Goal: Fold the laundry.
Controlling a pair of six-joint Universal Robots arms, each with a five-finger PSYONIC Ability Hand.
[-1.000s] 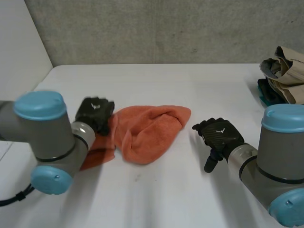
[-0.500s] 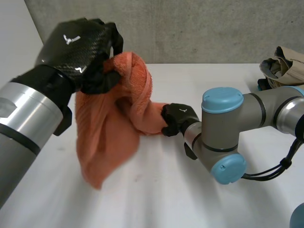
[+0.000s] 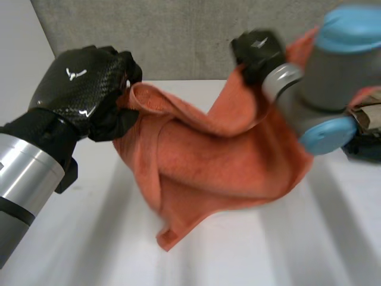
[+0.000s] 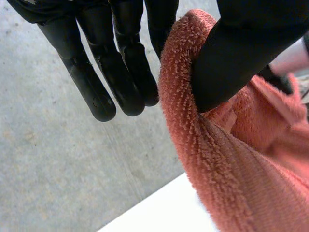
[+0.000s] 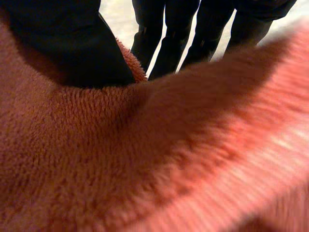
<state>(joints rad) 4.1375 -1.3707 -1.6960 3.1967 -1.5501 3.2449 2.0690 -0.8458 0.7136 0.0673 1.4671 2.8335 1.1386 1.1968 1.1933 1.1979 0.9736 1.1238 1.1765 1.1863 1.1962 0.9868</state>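
We had the orange towel [image 3: 220, 167] up off the table [image 3: 71, 250], slung in the air between both hands, with one loose corner dangling low toward the tabletop. Our left hand [image 3: 83, 89] was clamped on a rolled edge at its end of the towel. In the left wrist view the thumb [image 4: 241, 53] dug into the terry rim, pinching it. Our right hand [image 3: 257, 50], raised high, nipped the opposite edge, thumb [image 5: 72, 48] on the near face and fingers behind the cloth. We judged the towel light, thick and floppy: it sagged and bunched in the middle, with no stiffness at all. The nap looked grippy, not slippery. For a clean fold we reckoned the holds belonged at two neighbouring corners, not on bunched edges.
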